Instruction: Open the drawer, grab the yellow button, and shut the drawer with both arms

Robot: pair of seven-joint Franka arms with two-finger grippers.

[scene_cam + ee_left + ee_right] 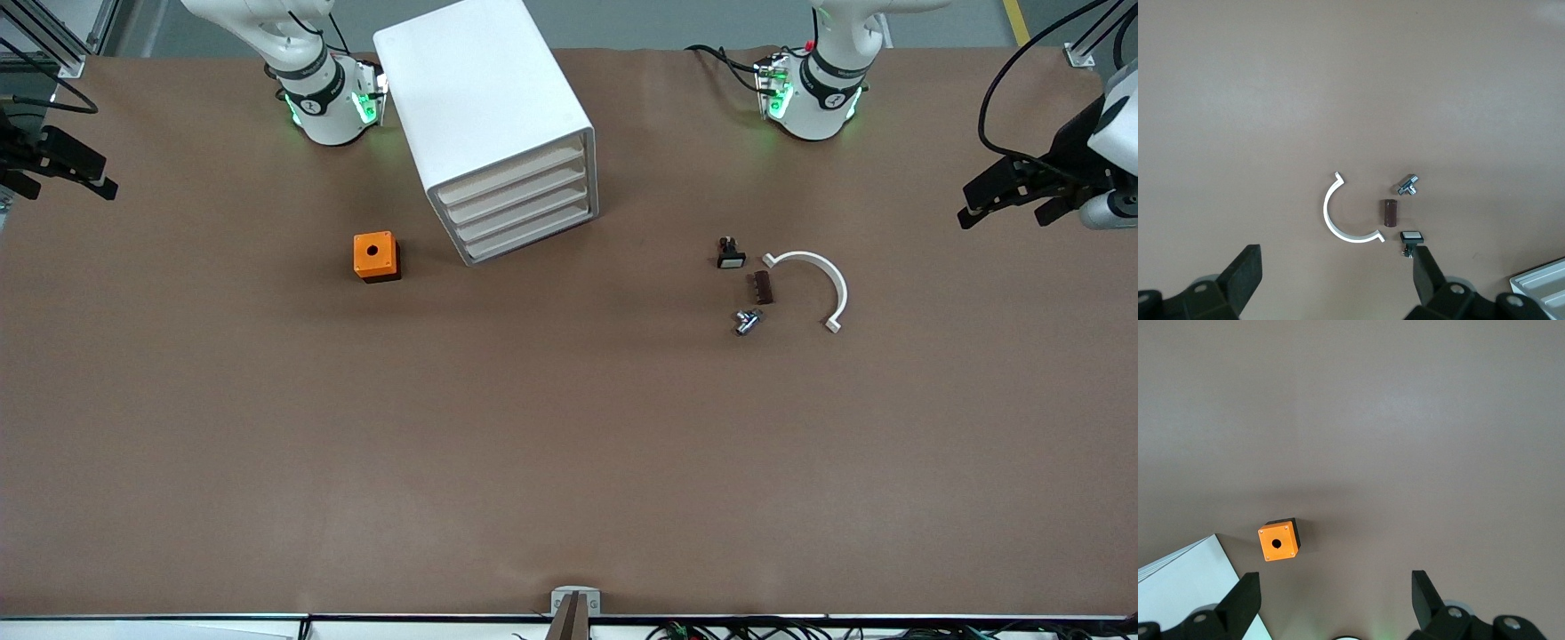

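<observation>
White cabinet (498, 116) | top drawer (511, 175) closed | button not visible | left gripper (1338, 283) wide open, empty, high over table end toward left arm from cabinet | right gripper (1336, 603) wide open, empty, high over other table end

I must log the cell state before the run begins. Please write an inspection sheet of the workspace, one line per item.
Surface: brown table, flat.
Job's things: drawer, topmost of four in the white cabinet, shut; button: nothing seen.
Clutter: orange box beside the cabinet; black part with white face, brown block, metal fitting, white curved clip grouped toward the left arm's end.
Grippers: left gripper open, right gripper open, both waiting, raised at the table's ends.
Cables: black cables near the left arm.
Surroundings: grey floor, metal frame parts, white arm bases at the table's back edge.
</observation>
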